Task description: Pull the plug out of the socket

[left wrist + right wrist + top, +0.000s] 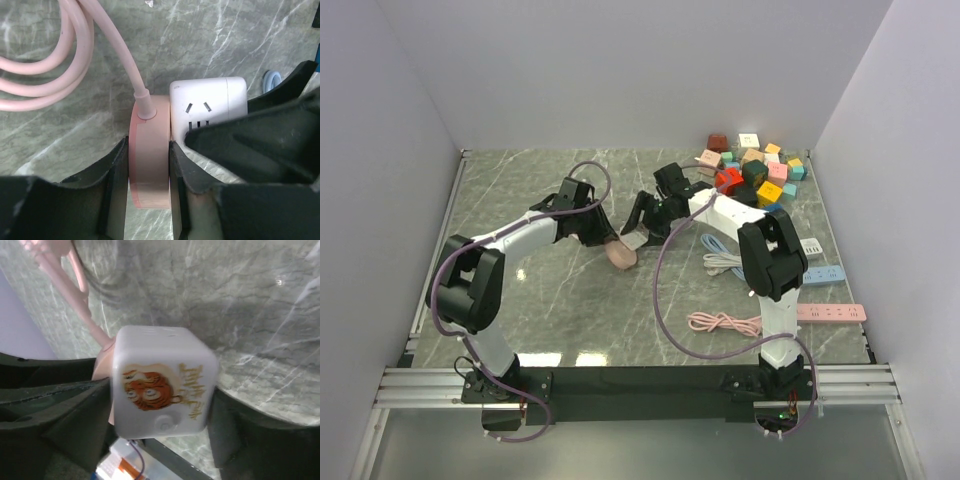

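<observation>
Above the worktop point(550, 300), pressed flush against the socket point(210, 102), the plug point(149, 170) is clamped edgewise by the left tool point(148, 147). The right tool point(161, 400) straddles the socket; whether it grips is unclear. The pull should run straight away from the socket.

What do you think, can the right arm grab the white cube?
Probably yes: the right end effector has a finger on each side of the white cube, nothing between. The left end effector only pinches the pink plug beside it.
</observation>
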